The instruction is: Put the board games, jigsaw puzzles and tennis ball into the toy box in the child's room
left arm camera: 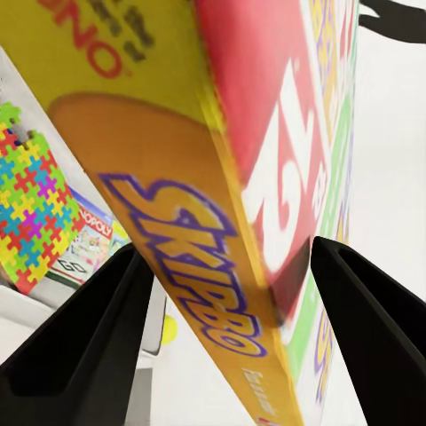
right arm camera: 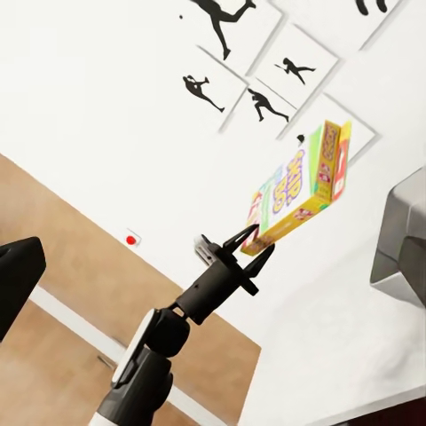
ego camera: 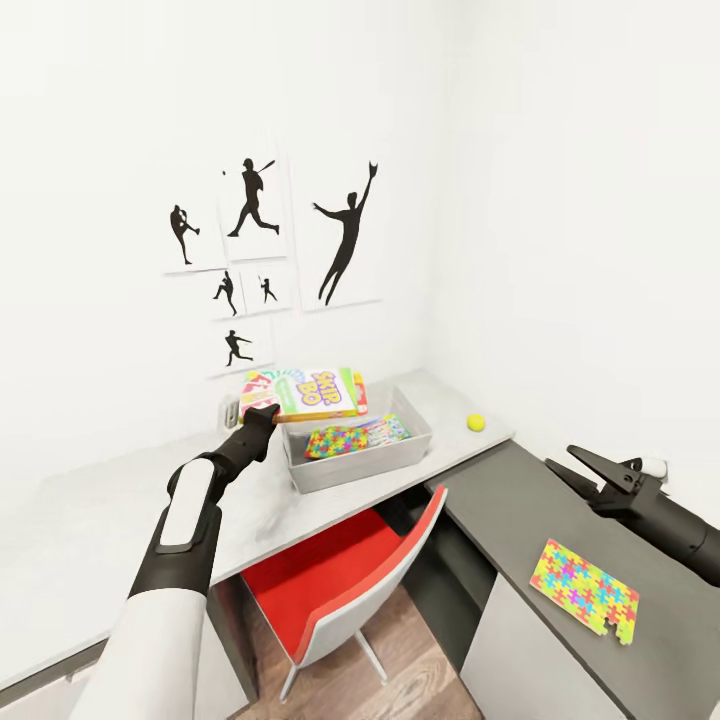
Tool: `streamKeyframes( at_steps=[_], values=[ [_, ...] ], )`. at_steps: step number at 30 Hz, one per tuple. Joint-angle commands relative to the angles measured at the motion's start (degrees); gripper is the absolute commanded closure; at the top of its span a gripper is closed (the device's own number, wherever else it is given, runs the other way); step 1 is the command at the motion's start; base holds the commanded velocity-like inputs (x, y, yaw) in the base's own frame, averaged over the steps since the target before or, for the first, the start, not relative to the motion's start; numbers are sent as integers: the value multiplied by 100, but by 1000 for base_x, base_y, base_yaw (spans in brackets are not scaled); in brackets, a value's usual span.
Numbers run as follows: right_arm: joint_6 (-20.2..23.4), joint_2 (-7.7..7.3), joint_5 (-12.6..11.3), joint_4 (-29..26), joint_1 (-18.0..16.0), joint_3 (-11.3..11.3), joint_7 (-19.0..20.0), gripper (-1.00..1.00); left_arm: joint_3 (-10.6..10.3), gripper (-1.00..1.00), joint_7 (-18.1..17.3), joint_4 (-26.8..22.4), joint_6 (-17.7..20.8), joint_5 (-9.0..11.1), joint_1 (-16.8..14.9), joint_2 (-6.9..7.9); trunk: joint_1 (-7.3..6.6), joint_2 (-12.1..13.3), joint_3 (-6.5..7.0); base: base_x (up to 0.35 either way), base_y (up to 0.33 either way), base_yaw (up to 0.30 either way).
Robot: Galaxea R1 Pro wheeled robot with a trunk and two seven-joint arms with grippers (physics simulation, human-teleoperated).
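Left gripper (ego camera: 262, 416) clamps the SKIP BO box (ego camera: 312, 392) by one end, held just above the toy box (ego camera: 400, 455). Right gripper (ego camera: 590, 466) idle, jaws apart, empty. Next, likely: lower and release inside.

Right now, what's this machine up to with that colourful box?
The robot is tidying toys. Its left gripper holds the SKIP BO game box in its fingers, lifted over the grey toy box on the table. A jigsaw puzzle and another game already lie inside. The tennis ball and a second jigsaw puzzle wait on the table, near the open, empty right gripper.
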Motion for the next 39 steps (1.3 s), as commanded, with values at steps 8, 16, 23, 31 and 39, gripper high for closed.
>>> streamKeyframes(
  at_steps=[8, 16, 23, 31, 39],
  values=[
    [25, -1, 11, 1, -6, -4, 21, -100, -8, 100, 77, 3, 84, 62, -15, -7, 4, -14, -13, 20, -197, 0],
    [25, -1, 11, 1, -6, -10, 21, -100, -24, 100, 80, 9, 76, 68, -15, -7, 4, -14, -13, 95, -276, 0],
    [25, -1, 11, 2, -6, -11, 21, -100, -20, 100, 80, 11, 59, 68, -16, -7, 4, -14, -13, 55, -73, 0],
    [25, -1, 13, 1, -6, -11, 21, -100, -29, 100, 75, 8, 118, 55, -15, -7, 4, -14, -13, 240, -6, 0],
    [18, 1, 17, 1, -6, -15, 21, -100, -11, 100, 75, 2, 98, 52, -15, -7, 4, -14, -13, 42, 0, 0]
  ],
)
